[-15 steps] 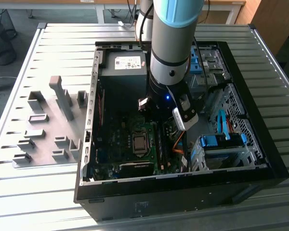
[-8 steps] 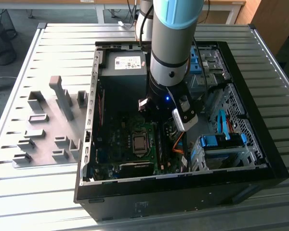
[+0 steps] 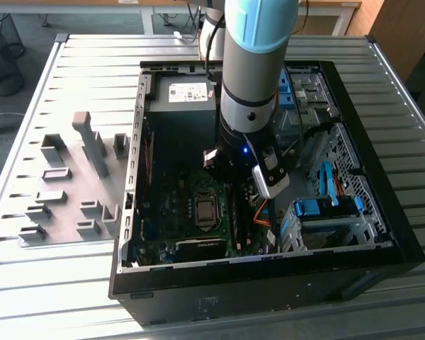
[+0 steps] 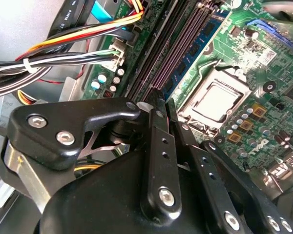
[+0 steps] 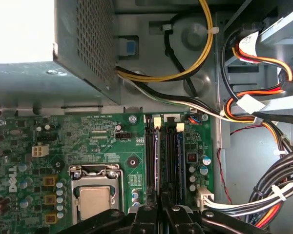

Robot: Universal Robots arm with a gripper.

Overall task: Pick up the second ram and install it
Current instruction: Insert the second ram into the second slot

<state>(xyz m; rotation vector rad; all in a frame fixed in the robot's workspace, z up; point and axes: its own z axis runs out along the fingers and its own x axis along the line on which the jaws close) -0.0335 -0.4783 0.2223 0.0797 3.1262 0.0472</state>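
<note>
The second ram, a blue-green stick with dark chips, stands on edge in the motherboard's memory slots beside the CPU socket. Its near end runs straight into the narrow gap between my black fingers. My gripper is shut on the stick's top edge; the held part is hidden by the fingers. In the exterior view the gripper reaches down into the open computer case, over the motherboard.
Cable bundles run close beside the slots. The power supply fills the left part of the case's far end, and a drive cage with blue parts sits at the exterior view's right. A grey fixture tray lies outside the case.
</note>
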